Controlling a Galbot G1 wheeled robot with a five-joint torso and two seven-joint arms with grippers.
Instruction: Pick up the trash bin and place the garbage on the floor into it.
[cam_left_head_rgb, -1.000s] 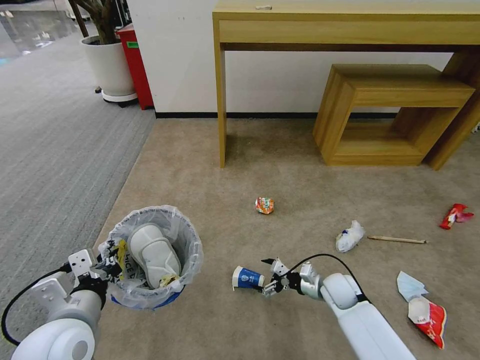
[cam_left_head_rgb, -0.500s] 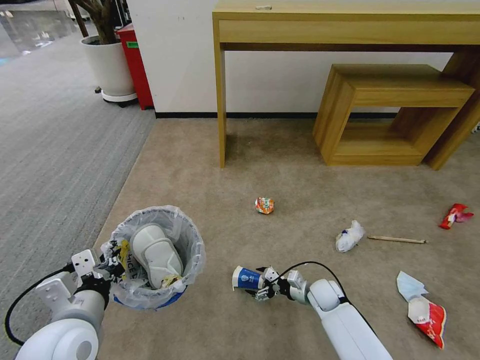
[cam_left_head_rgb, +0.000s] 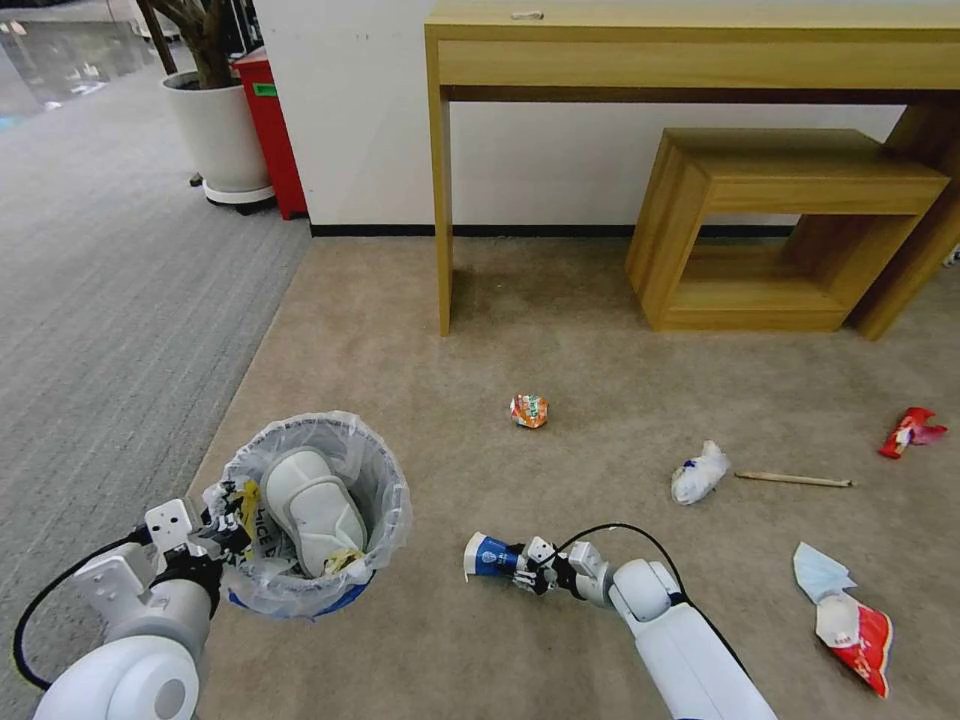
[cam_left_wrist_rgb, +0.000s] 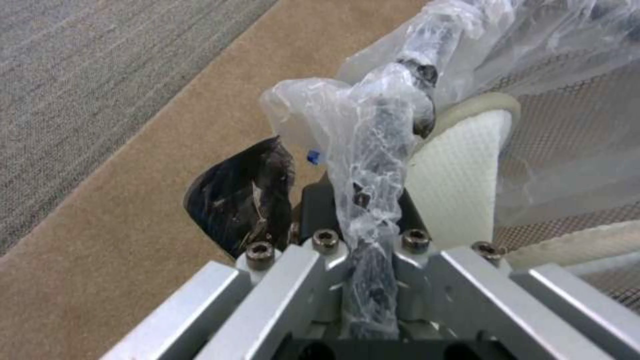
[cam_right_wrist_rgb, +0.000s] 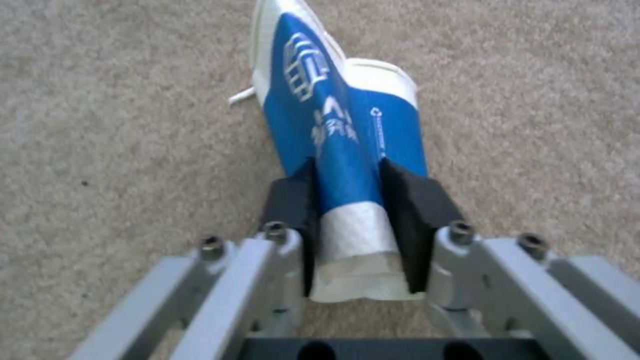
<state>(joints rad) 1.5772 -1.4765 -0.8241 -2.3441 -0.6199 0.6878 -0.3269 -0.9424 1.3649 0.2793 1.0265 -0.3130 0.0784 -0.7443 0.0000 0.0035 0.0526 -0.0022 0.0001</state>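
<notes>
The trash bin (cam_left_head_rgb: 310, 505), blue with a crinkled clear liner, holds white slippers (cam_left_head_rgb: 312, 508) and wrappers. My left gripper (cam_left_head_rgb: 222, 535) is shut on its left rim; the left wrist view shows the liner (cam_left_wrist_rgb: 373, 150) pinched between the pads beside a slipper (cam_left_wrist_rgb: 460, 175). A blue paper cup (cam_left_head_rgb: 490, 556) lies on its side on the beige floor (cam_left_head_rgb: 560, 340), right of the bin. My right gripper (cam_left_head_rgb: 520, 570) is shut on the cup's base end; in the right wrist view the cup (cam_right_wrist_rgb: 340, 135) is squeezed flat between the black pads (cam_right_wrist_rgb: 407, 200).
More garbage lies on the carpet: an orange crumpled wrapper (cam_left_head_rgb: 529, 410), white tissue (cam_left_head_rgb: 699, 473), wooden stick (cam_left_head_rgb: 795, 480), red wrapper (cam_left_head_rgb: 910, 430), mask (cam_left_head_rgb: 820, 572) and red carton (cam_left_head_rgb: 860, 635). A wooden desk (cam_left_head_rgb: 690, 50) and low bench (cam_left_head_rgb: 780, 230) stand against the wall; a potted plant (cam_left_head_rgb: 215, 120) is far left.
My right gripper moved down onto the blue cup and went from open to shut around its base end. The bin and my left gripper stayed put.
</notes>
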